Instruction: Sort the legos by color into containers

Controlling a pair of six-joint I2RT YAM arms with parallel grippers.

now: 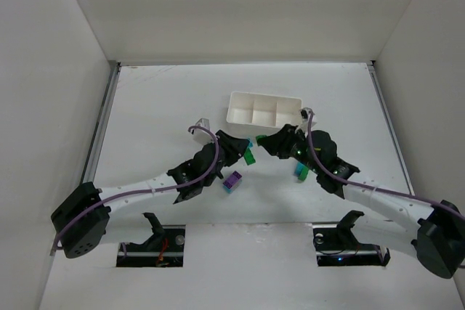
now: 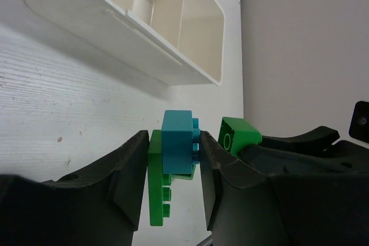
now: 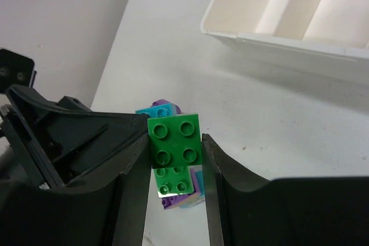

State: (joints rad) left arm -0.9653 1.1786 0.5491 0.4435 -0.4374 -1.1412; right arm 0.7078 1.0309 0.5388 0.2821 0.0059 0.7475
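We count three compartments (image 1: 253, 110) in one tray (image 1: 234, 116). Just before it, our left gripper (image 2: 176, 149) pinches one teal-and-green stack (image 2: 176, 135) and our right gripper (image 3: 174, 145) pinches one green brick (image 3: 174, 137). One purple stack (image 1: 232, 181) and one teal stack (image 1: 301, 172) rest on the table (image 1: 160, 107).

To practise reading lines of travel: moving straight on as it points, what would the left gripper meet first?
Likely the near wall of the white tray, ahead of the left gripper; depth is unclear.

i see a white bench (image 1: 160, 107). the white three-compartment tray (image 1: 237, 116) lies on it toward the far middle, a mostly purple lego stack (image 1: 232, 181) lies nearer me, and a teal and green lego (image 1: 301, 172) lies to its right.
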